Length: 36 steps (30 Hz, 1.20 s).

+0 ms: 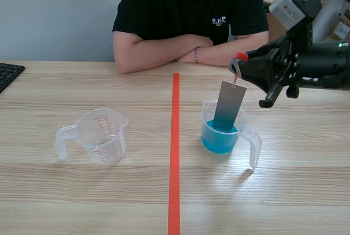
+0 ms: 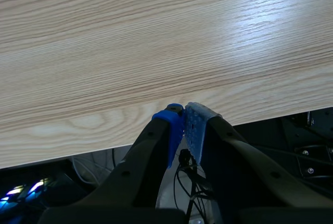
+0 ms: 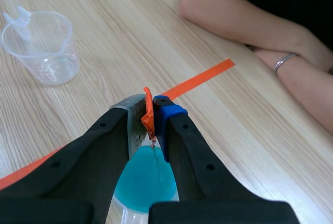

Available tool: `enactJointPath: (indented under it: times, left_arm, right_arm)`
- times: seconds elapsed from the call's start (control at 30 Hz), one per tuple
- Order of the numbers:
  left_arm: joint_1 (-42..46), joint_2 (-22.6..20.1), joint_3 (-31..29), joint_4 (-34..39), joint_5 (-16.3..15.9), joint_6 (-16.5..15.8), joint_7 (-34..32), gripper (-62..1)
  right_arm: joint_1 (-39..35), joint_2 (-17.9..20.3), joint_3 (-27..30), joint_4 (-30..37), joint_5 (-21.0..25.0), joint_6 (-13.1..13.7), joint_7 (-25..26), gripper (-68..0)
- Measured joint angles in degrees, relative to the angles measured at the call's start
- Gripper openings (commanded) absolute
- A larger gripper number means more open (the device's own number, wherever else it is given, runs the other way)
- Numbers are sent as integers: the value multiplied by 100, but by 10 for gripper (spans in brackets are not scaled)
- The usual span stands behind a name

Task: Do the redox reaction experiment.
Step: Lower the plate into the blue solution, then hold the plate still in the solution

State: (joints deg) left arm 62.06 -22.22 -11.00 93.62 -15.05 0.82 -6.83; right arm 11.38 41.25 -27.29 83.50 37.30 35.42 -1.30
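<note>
Our right end effector (image 1: pixel 238 66) (image 3: pixel 151 110) was raised over the bench (image 1: pixel 82 191), its fingers pinched narrowly on an orange tab (image 3: pixel 149 115). A grey metal strip (image 1: pixel 229 105) hung from that tab, straight below the fingertips and slightly tilted. Its lower end stood inside the clear cup (image 1: pixel 254 146) directly under the end effector, dipped in the blue liquid (image 1: pixel 219 140). In the right wrist view the blue liquid (image 3: pixel 143 182) showed between and beneath the two fingers. An empty measuring cup (image 1: pixel 101 135) (image 3: pixel 44 44) stood well apart from this end effector, to its left and across the orange tape line (image 1: pixel 175 153). A person's folded arms (image 1: pixel 186 49) rested on the bench just beyond the right end effector. Our left end effector (image 2: pixel 184 125) held nothing, its blue pads pressed together, with the near edge of the bench under the fingertips and only bare wood ahead. We could not see it in the scene view.
</note>
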Motion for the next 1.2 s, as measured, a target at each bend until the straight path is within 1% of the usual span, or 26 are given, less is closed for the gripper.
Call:
enactJointPath:
  times: [0.07,0.1,0.27,1.2]
  left_arm:
    - [0,-4,0,0,0,2,-2,-562]
    - [0,-2,0,0,0,2,-2,-562]
    - [-15,-4,0,0,0,0,-2,-562]
    - [-17,-35,0,-2,0,2,-2,-562]
  right_arm:
    - [0,-70,-50,-116,-138,0,57,-660]
    - [-2,-98,-72,-184,-203,0,177,-660]
    - [2,-173,-166,-420,-260,7,472,-660]
    - [2,-173,-214,-415,-258,24,492,-660]
